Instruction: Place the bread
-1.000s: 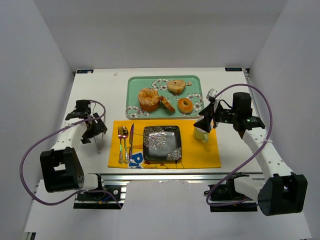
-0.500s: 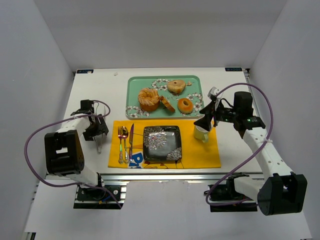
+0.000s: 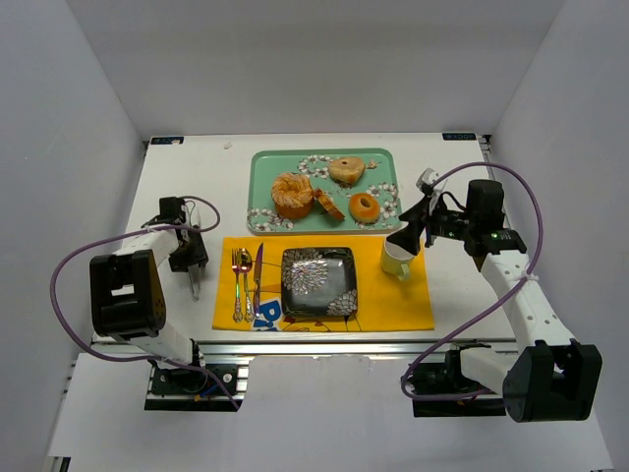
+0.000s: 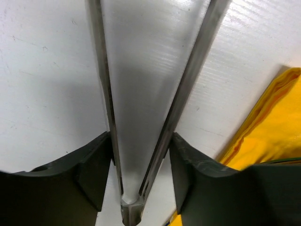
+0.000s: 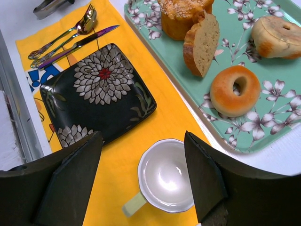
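White table (image 3: pixel 177 177): my left pincer (image 4: pixel 140 141), half-closed, presses both arms of the tongs (image 4: pixel 188 94); my right pincer (image 5: pixel 141 139) gapes empty over the cup (image 5: pixel 167 174). With the bread (image 3: pixel 346 170) on the far side of the tray (image 3: pixel 275 162), I should squeeze evenly and lift level.

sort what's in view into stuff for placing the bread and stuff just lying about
For the job:
- bread on the teal tray
- tongs, between the left fingers
- black floral plate, probably where the bread goes

Lying about:
- cup
- cutlery
- ridged ring pastry
- orange donut
- cut slice
- yellow mat
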Controlling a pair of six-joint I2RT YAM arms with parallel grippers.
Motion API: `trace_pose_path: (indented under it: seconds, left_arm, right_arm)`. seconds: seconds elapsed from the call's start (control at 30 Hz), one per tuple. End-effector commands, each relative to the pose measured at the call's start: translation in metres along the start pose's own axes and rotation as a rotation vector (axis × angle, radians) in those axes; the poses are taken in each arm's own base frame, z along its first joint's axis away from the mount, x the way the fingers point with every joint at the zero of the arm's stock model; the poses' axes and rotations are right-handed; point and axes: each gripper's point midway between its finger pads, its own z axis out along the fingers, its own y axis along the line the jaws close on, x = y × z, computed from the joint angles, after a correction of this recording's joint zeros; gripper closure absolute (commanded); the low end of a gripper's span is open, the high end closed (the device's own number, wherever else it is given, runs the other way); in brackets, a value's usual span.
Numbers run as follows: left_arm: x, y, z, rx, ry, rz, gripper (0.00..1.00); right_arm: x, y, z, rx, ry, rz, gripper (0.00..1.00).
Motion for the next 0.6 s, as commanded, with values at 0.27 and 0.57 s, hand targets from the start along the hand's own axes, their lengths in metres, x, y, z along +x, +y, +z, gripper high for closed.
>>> trace_pose_path:
  seconds: [0.27, 0.57]
  left_arm:
    - [-0.002, -0.009, -0.001, 0.062, -0.053, 0.029, 0.75]
    - [-0.095, -0.085, -0.112, 0.429, -0.341, -0.052, 0.86]
  right_arm:
    - [-0.021, -0.003, -0.009, 0.004, -0.044, -0.016, 0.24]
    - [-0.021, -0.006, -0.015, 0.023, -0.043, -0.014, 0.24]
